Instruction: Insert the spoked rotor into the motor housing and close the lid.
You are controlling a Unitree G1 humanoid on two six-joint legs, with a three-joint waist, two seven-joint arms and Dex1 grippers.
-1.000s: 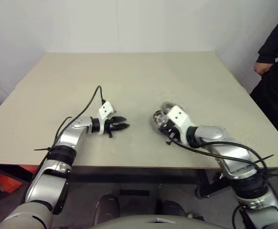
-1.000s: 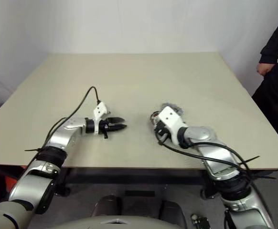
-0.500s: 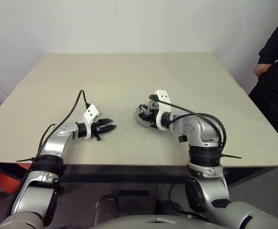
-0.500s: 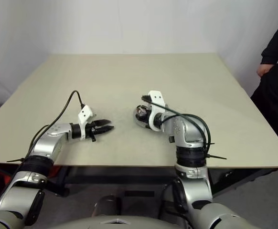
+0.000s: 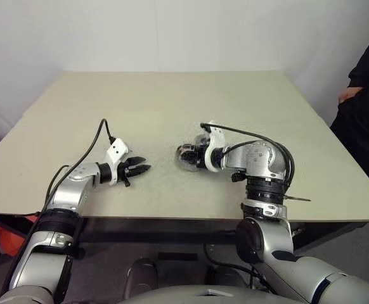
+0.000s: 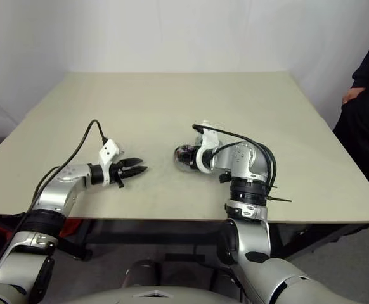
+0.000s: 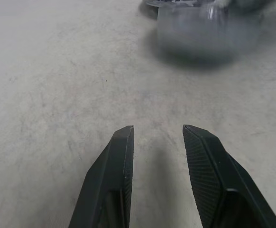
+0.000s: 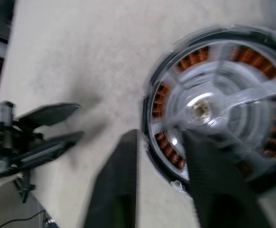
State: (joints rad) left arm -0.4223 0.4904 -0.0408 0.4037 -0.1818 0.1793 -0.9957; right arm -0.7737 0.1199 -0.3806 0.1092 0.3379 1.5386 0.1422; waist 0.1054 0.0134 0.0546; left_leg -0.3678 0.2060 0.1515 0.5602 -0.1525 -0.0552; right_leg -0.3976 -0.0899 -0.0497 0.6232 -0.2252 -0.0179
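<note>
The motor housing (image 8: 221, 109), spoked rotor (image 8: 233, 102) seated inside, is straddled at its rim by the released right claw (image 8: 161, 183); the released left claw (image 5: 135, 170) is seen at nine o'clock on the counter (image 5: 172, 101).

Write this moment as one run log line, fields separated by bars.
motor housing: on table, spoked rotor inside | right pincer: open, straddling housing rim | left pincer: open, empty, apart

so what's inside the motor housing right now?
Inside the motor housing: a ring of copper-brown windings, a silver centre, and the spoked rotor lying across them. The right gripper covers the near rim. No lid is on it.
</note>
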